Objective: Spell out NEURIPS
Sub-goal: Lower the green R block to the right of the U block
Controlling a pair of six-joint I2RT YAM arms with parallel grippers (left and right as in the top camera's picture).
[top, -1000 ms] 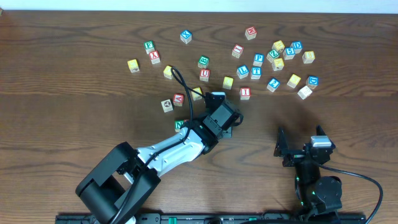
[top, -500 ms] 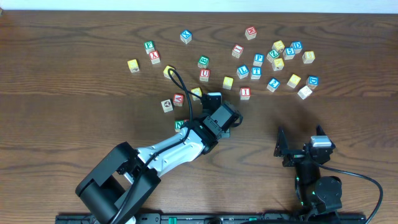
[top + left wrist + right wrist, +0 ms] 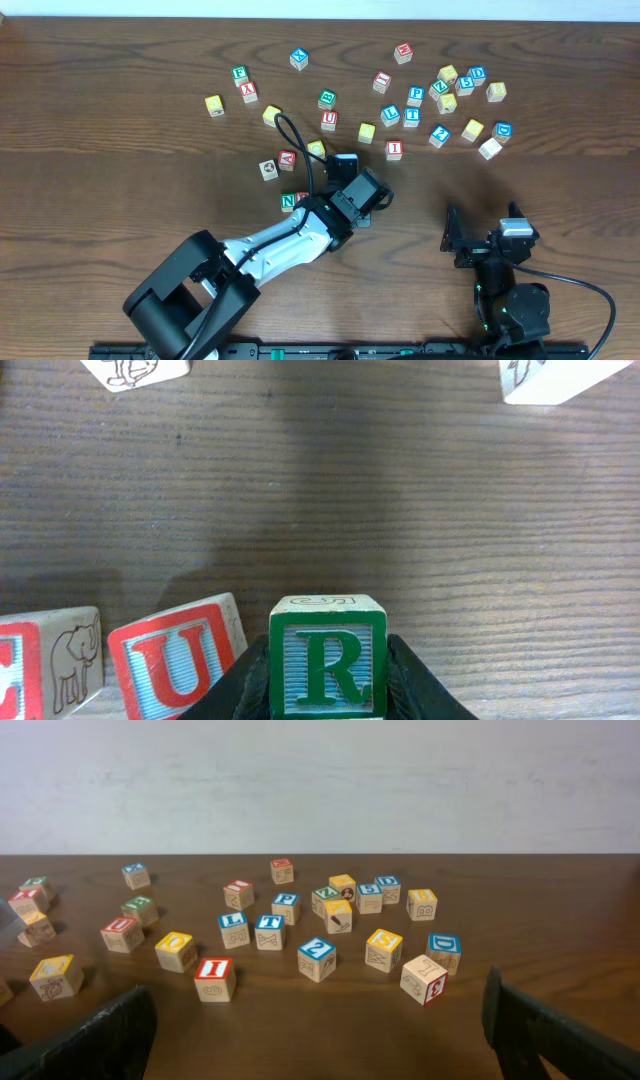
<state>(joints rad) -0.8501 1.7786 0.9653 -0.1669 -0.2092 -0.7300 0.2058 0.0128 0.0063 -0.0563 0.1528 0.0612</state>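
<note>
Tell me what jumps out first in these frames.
The left gripper clamped on the green R cube, right beside the red U cube, fills the left wrist view. Overhead, a loose scatter of letter cubes covers the far side of the dark wood table. The right gripper sits open near the front edge, holding nothing.
</note>
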